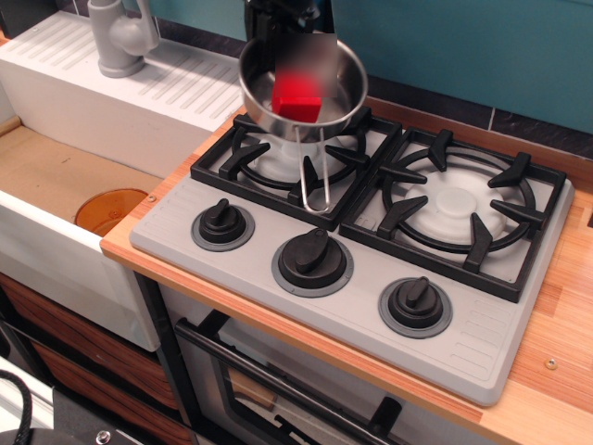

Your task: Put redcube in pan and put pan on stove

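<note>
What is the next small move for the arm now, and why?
Probably lower the pan straight down onto the left burner grate of the stove. The redcube already lies inside the pan, and the gripper holds the pan at its far rim, seemingly a little above that grate, with the handle pointing toward the knobs.

Pan (302,85) blocks left burner (295,158); right burner (457,202) open.
</note>
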Robot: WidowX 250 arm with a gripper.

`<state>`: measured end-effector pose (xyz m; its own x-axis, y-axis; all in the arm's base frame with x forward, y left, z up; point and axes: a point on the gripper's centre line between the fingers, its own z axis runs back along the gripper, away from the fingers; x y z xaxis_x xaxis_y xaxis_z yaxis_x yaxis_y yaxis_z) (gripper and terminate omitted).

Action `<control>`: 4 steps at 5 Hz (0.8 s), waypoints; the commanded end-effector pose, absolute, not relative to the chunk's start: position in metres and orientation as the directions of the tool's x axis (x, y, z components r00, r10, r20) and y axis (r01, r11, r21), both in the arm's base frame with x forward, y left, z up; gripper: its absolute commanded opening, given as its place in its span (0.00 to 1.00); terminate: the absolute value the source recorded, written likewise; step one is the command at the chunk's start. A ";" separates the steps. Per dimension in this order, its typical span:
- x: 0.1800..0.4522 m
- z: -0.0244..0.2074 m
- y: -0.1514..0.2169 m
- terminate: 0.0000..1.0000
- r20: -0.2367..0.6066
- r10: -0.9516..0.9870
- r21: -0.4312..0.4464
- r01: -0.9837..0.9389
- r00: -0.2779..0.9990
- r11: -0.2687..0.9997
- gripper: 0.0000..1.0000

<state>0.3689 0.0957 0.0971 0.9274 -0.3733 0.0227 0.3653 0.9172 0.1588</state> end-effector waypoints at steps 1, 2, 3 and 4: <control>0.374 0.091 0.107 0.00 0.102 -0.363 0.174 0.343 0.926 0.923 0.00; 0.371 0.081 0.108 0.00 0.118 -0.370 0.164 0.349 0.922 0.923 0.00; 0.369 0.074 0.106 0.00 0.126 -0.370 0.145 0.352 0.921 0.925 1.00; 0.366 0.078 0.105 0.00 0.118 -0.371 0.139 0.355 0.921 0.925 1.00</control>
